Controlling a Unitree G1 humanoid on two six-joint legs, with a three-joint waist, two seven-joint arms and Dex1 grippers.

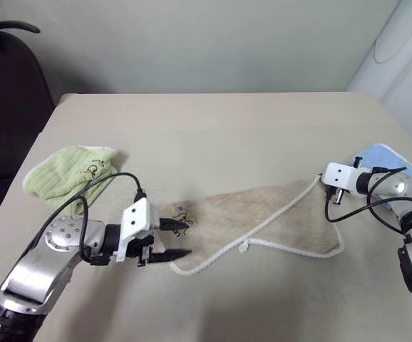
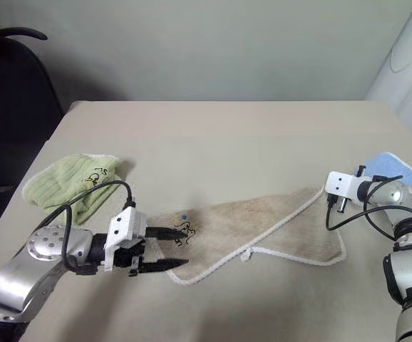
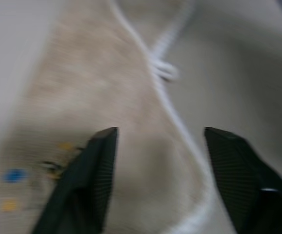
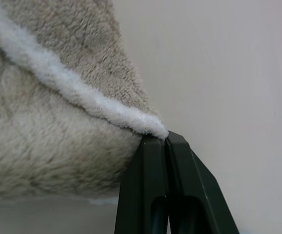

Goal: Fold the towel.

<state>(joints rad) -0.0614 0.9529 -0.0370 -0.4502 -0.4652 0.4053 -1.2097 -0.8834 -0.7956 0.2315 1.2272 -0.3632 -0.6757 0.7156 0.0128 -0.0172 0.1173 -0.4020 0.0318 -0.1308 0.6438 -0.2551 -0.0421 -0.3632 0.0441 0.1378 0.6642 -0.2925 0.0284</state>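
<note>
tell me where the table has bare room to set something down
The far half of the table, beyond the towel and green cloth, is bare. So is the near strip below the towel. Crowded: left gripper at the towel's end, right gripper by the blue cloth.

I can read no text: the towel [image 1: 263,217] bears a small embroidered mark [image 1: 181,225] (perhaps a cartoon figure, too small to tell).

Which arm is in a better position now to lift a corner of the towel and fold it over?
The right. Its gripper is shut on the towel at the white-edged corner, so it could probably carry that corner across. The left gripper is open over the towel's other end and holds nothing.
</note>
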